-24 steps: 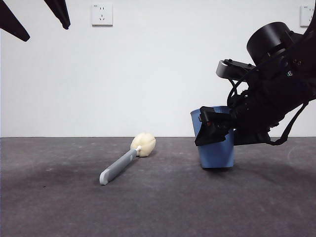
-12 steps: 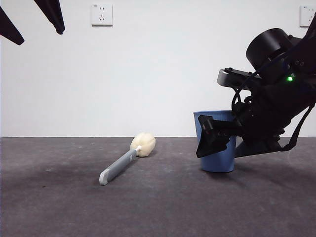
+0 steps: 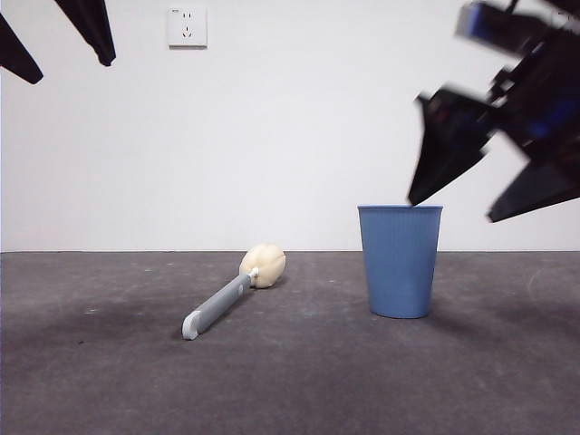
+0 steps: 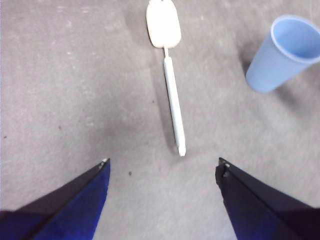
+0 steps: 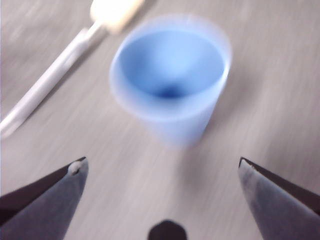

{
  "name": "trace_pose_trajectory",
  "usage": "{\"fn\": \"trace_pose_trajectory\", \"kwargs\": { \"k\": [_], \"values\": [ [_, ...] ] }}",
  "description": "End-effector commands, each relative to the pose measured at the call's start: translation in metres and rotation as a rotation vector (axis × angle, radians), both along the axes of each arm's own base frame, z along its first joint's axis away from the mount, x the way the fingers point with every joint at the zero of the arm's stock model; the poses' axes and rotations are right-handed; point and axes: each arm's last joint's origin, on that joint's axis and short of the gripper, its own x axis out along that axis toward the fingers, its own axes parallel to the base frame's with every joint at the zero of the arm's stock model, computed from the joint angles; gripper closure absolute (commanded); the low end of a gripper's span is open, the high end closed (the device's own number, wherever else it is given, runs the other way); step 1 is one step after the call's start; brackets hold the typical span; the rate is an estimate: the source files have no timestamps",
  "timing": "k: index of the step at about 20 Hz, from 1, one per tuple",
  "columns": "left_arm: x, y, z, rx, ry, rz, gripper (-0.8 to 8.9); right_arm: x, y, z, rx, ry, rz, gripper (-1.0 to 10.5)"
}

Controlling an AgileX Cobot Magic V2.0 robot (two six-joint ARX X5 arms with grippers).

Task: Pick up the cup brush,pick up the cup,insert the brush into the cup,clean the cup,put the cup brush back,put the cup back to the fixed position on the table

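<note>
Cup (image 3: pixel 400 261): blue ribbed plastic, tapering to its base, smooth rim; upright on the table (image 3: pixel 109 381), nothing visible inside (wrist view is blurred).
Cup brush (image 3: pixel 228 295): grey handle, cream egg-shaped sponge head; lying flat, well apart from the cup.
Table: dark grey, mottled, matte.
Right gripper (image 3: pixel 494 204): off to the right of the cup, jaws spread wide, holding nothing.
Left gripper (image 4: pixel 162 167): high up, well to the left of the brush, jaws wide apart, holding nothing.

My right hand (image 3: pixel 494 172) smeared by motion blur in front view, arm cut by frame edge. Cup (image 5: pixel 170 82) and cup brush (image 5: pixel 65 60) blurred in my right wrist view; brush cut off at edges. Left hand (image 3: pixel 54 41): only tips in frame.
</note>
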Motion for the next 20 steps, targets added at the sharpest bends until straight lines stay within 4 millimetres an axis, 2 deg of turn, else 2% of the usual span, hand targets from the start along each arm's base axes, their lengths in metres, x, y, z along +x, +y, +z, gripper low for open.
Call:
{"fn": "trace_pose_trajectory", "kwargs": {
  "k": [1, 4, 5, 6, 7, 10, 20],
  "values": [
    [-0.003, 0.001, -0.005, 0.055, 0.03, -0.052, 4.69, -0.037, -0.004, 0.012, 0.047, 0.135, 0.066, 5.1],
    [-0.006, 0.0, -0.008, 0.046, 0.08, -0.115, 4.96, -0.074, -0.005, 0.025, 0.11, 0.211, 0.195, 7.9],
    [-0.006, 0.0, -0.008, 0.044, 0.093, -0.133, 6.32, -0.083, -0.005, 0.03, 0.141, 0.214, 0.237, 9.2],
    [-0.007, 0.0, -0.009, 0.049, 0.097, -0.142, 7.75, -0.089, -0.005, 0.034, 0.164, 0.205, 0.273, 9.6],
    [-0.007, 0.0, -0.009, 0.047, 0.107, -0.155, 8.19, -0.094, -0.005, 0.037, 0.186, 0.198, 0.296, 9.6],
    [-0.008, 0.0, -0.009, 0.03, 0.121, -0.185, 8.22, -0.102, -0.005, 0.039, 0.199, 0.209, 0.294, 9.6],
    [-0.008, 0.0, -0.009, 0.046, 0.106, -0.196, 8.17, -0.103, -0.005, 0.038, 0.189, 0.223, 0.293, 9.5]
  ]
}}
